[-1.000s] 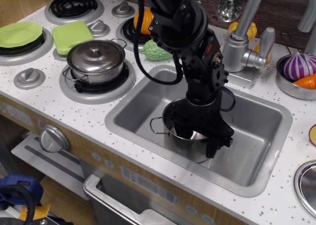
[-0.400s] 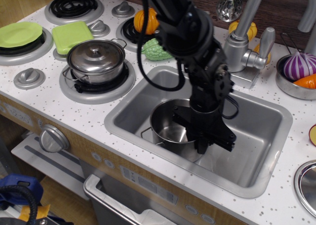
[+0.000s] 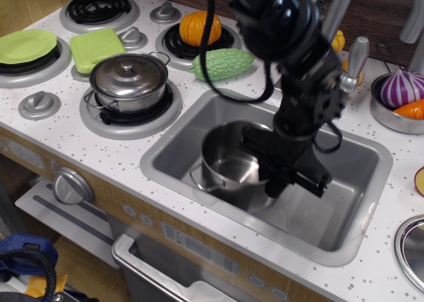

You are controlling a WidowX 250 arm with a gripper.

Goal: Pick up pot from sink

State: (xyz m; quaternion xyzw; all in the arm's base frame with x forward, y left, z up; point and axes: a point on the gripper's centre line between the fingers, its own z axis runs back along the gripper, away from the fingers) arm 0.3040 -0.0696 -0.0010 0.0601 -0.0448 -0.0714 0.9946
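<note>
The pot, small, shiny steel and lidless, is in the left half of the grey sink. A wire loop handle shows at its lower left. It looks slightly raised, with a shadow on the basin floor under it. My gripper reaches down from the black arm and is shut on the pot's right rim. The fingertips are partly hidden by the pot wall and the gripper body.
A lidded steel pot sits on the burner left of the sink. A green toy gourd and an orange pumpkin lie behind it. The faucet stands at the back, and a steel bowl of toy vegetables at the right.
The arm has swung right and lifted a little. The pot, earlier mostly hidden under the gripper, now shows to its left and sits slightly higher in the sink.
</note>
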